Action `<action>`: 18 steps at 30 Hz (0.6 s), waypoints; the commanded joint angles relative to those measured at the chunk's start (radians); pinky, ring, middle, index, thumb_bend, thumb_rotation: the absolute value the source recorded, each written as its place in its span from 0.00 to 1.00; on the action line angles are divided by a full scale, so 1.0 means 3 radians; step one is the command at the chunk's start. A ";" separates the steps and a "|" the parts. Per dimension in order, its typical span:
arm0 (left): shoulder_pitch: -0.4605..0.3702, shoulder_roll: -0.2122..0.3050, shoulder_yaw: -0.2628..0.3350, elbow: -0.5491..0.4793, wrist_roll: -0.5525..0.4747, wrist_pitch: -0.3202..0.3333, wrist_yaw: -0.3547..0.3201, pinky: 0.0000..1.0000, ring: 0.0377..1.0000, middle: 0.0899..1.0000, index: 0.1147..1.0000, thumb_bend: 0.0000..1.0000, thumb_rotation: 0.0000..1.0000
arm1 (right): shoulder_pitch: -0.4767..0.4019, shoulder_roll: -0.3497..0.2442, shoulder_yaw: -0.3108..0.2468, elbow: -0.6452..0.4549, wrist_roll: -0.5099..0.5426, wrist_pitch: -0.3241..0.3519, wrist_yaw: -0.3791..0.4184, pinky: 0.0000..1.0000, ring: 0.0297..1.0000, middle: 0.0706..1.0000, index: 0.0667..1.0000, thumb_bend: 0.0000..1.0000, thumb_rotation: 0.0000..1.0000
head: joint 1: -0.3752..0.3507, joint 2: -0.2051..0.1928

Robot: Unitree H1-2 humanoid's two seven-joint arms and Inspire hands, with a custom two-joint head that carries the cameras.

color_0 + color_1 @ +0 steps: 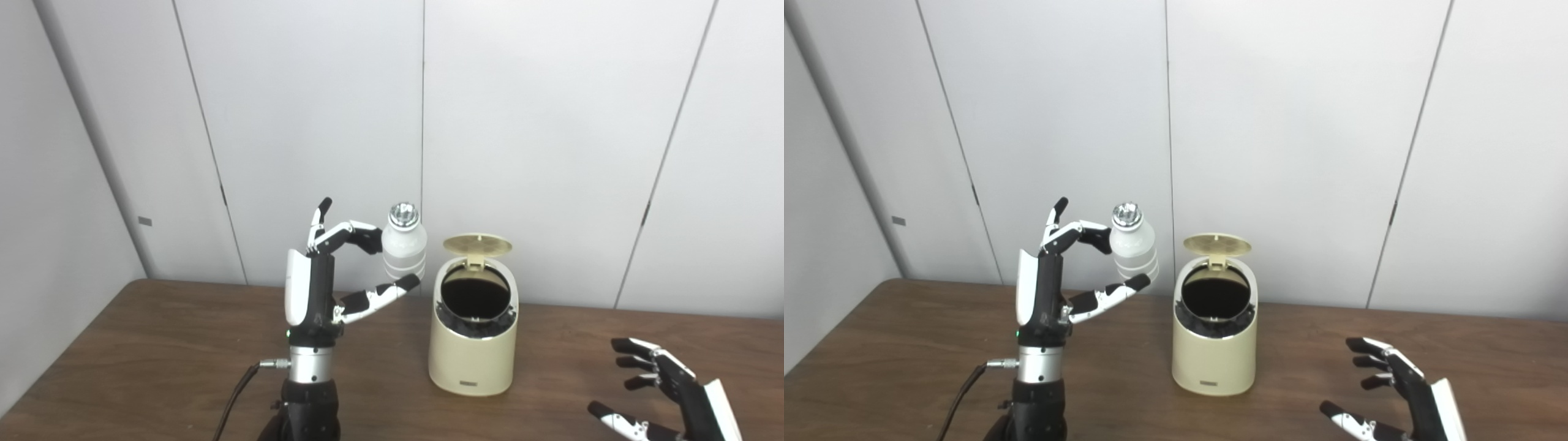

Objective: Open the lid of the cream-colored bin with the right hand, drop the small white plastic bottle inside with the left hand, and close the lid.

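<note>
The cream-colored bin (pixel 471 361) stands on the brown table (pixel 153 343) with its lid (pixel 477 244) flipped up and the dark inside showing. My left hand (pixel 318 285) is raised left of the bin and shut on the small white plastic bottle (pixel 403 248), pinched upright between fingers and thumb, silver cap on top. The bottle hangs above table level, just left of the bin's opening. My right hand (pixel 664 392) rests low at the right front, open, fingers spread toward the bin, holding nothing.
Grey wall panels (pixel 539 122) run along the back of the table. A black cable (pixel 236 392) hangs from my left wrist. Bare wood lies between the bin and my right hand.
</note>
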 commanded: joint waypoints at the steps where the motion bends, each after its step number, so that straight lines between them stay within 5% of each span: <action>1: -0.0187 -0.0015 -0.0035 -0.0023 -0.0007 -0.0079 0.0027 0.99 0.45 0.42 0.43 0.50 0.00 | -0.0114 -0.0001 0.0000 -0.0032 0.0009 -0.0185 -0.0074 0.52 0.68 0.72 0.69 0.51 0.00 | -0.0011 -0.0009; 4: -0.0228 -0.0038 -0.0080 0.0043 0.0026 -0.0079 0.0088 0.96 0.59 0.42 0.43 0.52 0.00 | -0.0112 0.0004 0.0009 -0.0027 -0.0008 -0.0211 -0.0089 0.53 0.68 0.72 0.68 0.51 0.01 | -0.0030 -0.0012; 18: -0.0310 -0.0153 -0.0163 0.0240 0.0146 -0.0079 0.0165 1.00 0.75 0.41 0.45 0.52 0.00 | -0.0125 0.0012 0.0006 0.0060 0.0029 -0.0332 -0.0119 0.53 0.68 0.71 0.68 0.51 0.05 | -0.0067 -0.0014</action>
